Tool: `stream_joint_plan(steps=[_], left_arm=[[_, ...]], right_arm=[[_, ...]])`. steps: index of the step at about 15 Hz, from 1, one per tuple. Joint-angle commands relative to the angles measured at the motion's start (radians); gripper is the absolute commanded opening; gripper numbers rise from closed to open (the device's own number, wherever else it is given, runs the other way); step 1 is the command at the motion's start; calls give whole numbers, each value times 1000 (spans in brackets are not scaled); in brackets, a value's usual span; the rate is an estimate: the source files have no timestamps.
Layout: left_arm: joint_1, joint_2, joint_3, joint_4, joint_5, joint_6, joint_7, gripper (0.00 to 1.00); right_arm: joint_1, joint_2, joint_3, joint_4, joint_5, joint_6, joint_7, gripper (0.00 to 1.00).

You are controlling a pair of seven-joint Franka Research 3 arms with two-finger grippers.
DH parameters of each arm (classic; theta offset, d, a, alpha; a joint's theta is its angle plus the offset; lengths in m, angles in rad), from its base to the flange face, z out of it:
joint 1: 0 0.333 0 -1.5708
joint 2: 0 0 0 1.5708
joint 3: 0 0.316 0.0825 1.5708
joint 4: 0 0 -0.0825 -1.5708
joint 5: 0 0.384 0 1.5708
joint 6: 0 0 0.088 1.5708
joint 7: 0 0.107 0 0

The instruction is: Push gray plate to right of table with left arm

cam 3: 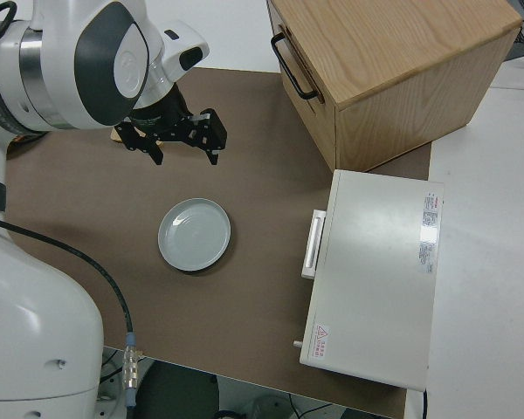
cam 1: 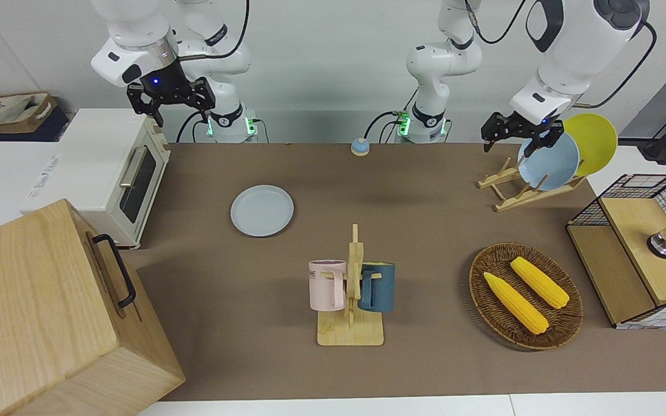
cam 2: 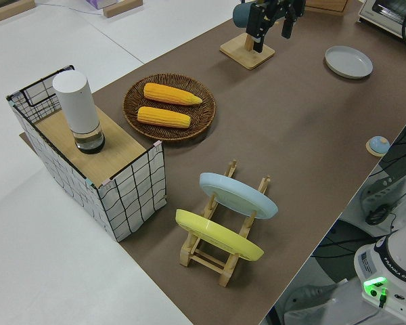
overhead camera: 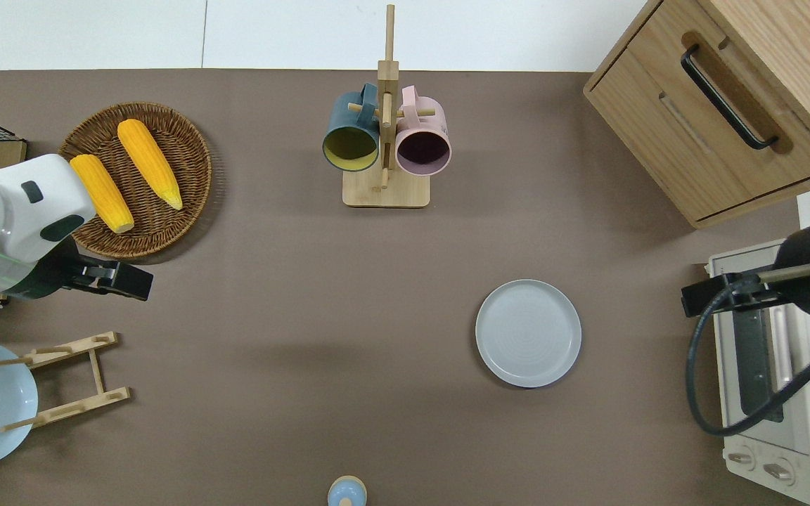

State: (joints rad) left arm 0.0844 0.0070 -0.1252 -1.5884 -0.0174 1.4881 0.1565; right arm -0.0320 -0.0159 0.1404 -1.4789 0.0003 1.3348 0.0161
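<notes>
Left gripper (overhead camera: 118,280) hangs in the air with its fingers spread and nothing between them, over bare mat just beside the basket (overhead camera: 194,151), toward the left arm's end of the table (overhead camera: 292,295). In the front view it shows in front of the blue plate (cam 1: 551,162).

At that same end stands a wire crate (cam 1: 633,190) with a wooden top and a white cylinder (cam 2: 77,108) on it. Two corn cobs (overhead camera: 148,167) lie side by side in the basket. Nearer the robots, a wooden rack (overhead camera: 90,346) holds the blue plate and a yellow plate (cam 1: 596,138) upright on edge.

Around the middle, a mug tree (overhead camera: 385,151) carries a dark blue mug (overhead camera: 351,133) and a pink mug (overhead camera: 422,140), farther from the robots than the gray plate (overhead camera: 528,333). A small blue bell (overhead camera: 346,492) sits at the table edge nearest the robots.

Gray plate lies flat on the mat toward the right arm's end, well apart from the left gripper and touched by nothing. A white oven (overhead camera: 778,393) stands beside it at that end, and a wooden cabinet (overhead camera: 721,105) with a black handle sits farther from the robots.

Right gripper (cam 1: 170,99) is parked, fingers apart.
</notes>
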Motion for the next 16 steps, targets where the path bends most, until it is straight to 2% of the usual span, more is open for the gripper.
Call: stream_joint_plan(steps=[1, 16], left_arm=[[-3, -10, 9, 30, 19, -28, 49, 993], [0, -21, 6, 30, 19, 4, 41, 993]], right_arm=[[-20, -2, 16, 9, 4, -16, 13, 983], [-19, -2, 16, 9, 4, -16, 13, 983]])
